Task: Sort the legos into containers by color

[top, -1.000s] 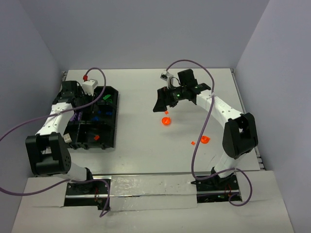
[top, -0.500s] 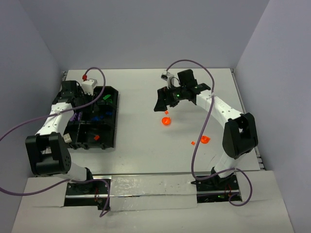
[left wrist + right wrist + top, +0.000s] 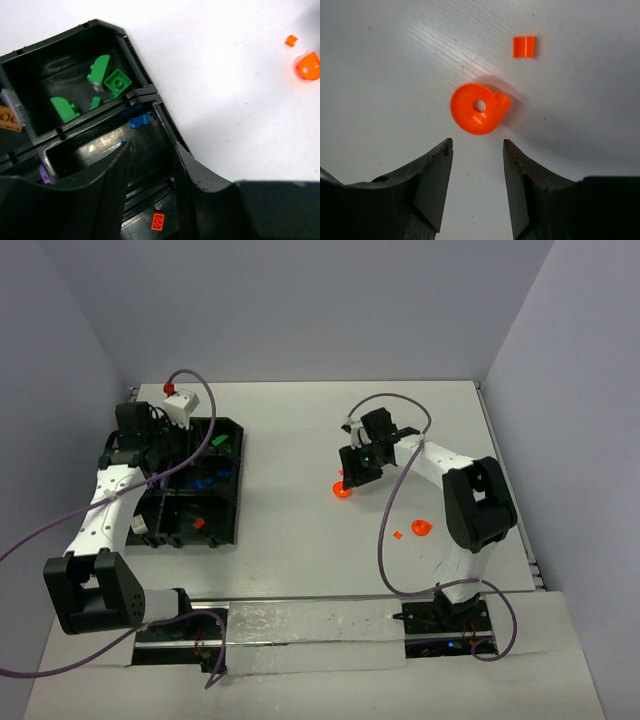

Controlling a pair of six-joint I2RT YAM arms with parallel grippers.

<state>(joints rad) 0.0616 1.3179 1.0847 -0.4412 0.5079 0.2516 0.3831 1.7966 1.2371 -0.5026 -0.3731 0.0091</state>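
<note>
no legible text or markings

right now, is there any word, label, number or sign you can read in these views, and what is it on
None: no view shows text that can be read.
The black tray has no label that shows.
The round orange piece and the small orange brick are plain.
The stud tops of the green legos are too small to show any lettering.
</note>
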